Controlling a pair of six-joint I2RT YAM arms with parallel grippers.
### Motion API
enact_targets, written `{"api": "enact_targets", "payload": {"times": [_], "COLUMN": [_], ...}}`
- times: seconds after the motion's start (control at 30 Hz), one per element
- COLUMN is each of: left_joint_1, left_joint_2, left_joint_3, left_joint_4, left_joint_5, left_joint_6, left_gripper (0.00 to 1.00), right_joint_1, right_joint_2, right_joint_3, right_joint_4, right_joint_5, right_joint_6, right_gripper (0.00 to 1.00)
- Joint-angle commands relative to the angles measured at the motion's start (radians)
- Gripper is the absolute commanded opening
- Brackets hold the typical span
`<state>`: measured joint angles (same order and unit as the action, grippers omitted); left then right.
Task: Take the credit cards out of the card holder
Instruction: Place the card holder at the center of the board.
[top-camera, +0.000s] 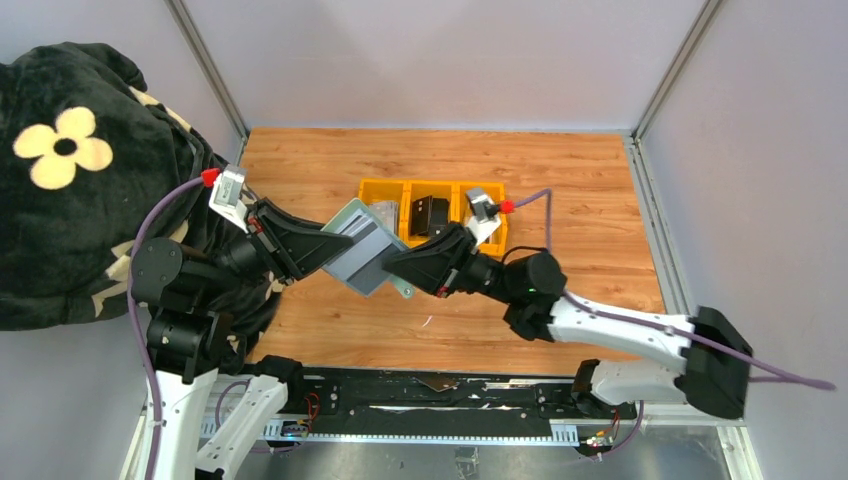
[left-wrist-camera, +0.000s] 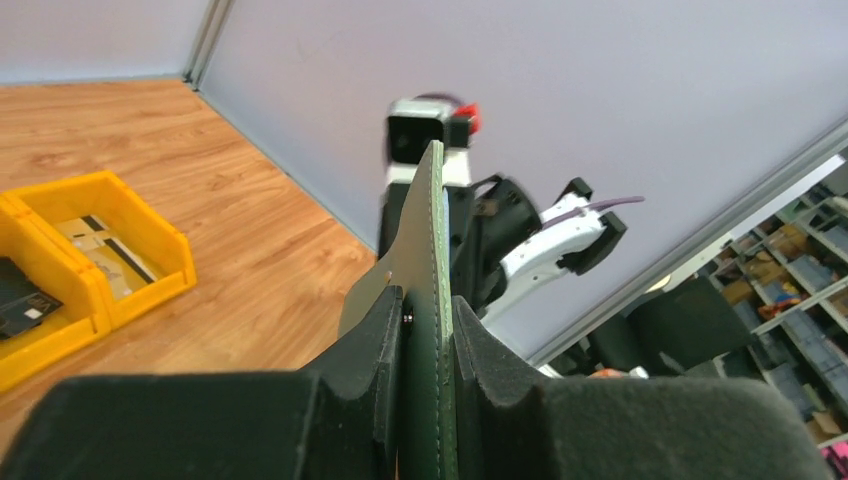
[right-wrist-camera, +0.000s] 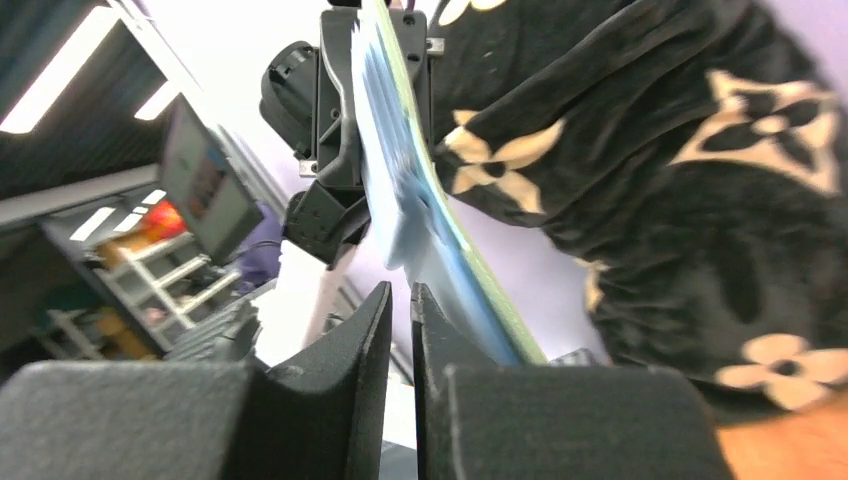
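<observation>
My left gripper (top-camera: 322, 243) is shut on one edge of the sage-green card holder (top-camera: 362, 252), which it holds open above the table. In the left wrist view the holder (left-wrist-camera: 432, 240) stands edge-on between the pads of that gripper (left-wrist-camera: 430, 312). My right gripper (top-camera: 397, 266) is at the holder's opposite, lower edge. In the right wrist view its jaws (right-wrist-camera: 402, 296) stand almost together with nothing between them, and the holder's pale blue inside (right-wrist-camera: 425, 215) lies just right of the right finger. Thick black items and a beige credit card (left-wrist-camera: 105, 250) lie in the tray.
A yellow three-part tray (top-camera: 432, 184) sits on the wooden table behind the grippers. A black blanket with cream flowers (top-camera: 70, 160) covers the left side. Grey walls enclose the table on three sides.
</observation>
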<state>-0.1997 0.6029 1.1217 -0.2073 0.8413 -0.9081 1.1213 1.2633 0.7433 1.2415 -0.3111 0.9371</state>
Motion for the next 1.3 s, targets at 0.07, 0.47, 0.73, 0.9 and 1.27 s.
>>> {"api": "enact_targets", "payload": {"times": [0.07, 0.47, 0.73, 0.9, 1.27], "left_joint_1": [-0.003, -0.003, -0.003, -0.003, -0.003], "left_joint_2": [0.017, 0.019, 0.018, 0.014, 0.061], "left_joint_3": [0.054, -0.013, -0.019, -0.056, -0.034], "left_joint_4": [-0.113, -0.158, -0.425, -0.611, -0.735], "left_joint_5": [0.068, 0.27, 0.288, 0.158, -0.099], "left_joint_6": [0.233, 0.326, 0.614, 0.912, 1.164], "left_gripper": [0.0, 0.0, 0.06, 0.68, 1.0], "right_joint_1": [-0.04, -0.048, -0.056, -0.086, -0.156], "right_joint_2": [-0.261, -0.189, -0.085, -0.044, 0.046], "right_joint_3": [0.137, 0.272, 0.296, 0.247, -0.041], "right_joint_4": [-0.724, -0.968, -0.865, -0.841, -0.695], "right_joint_5": [0.005, -0.241, -0.334, -0.323, -0.233], "right_joint_6": [-0.462, -0.719, -0.624, -0.497, -0.349], "right_gripper": [0.34, 0.78, 0.28, 0.0, 0.0]}}
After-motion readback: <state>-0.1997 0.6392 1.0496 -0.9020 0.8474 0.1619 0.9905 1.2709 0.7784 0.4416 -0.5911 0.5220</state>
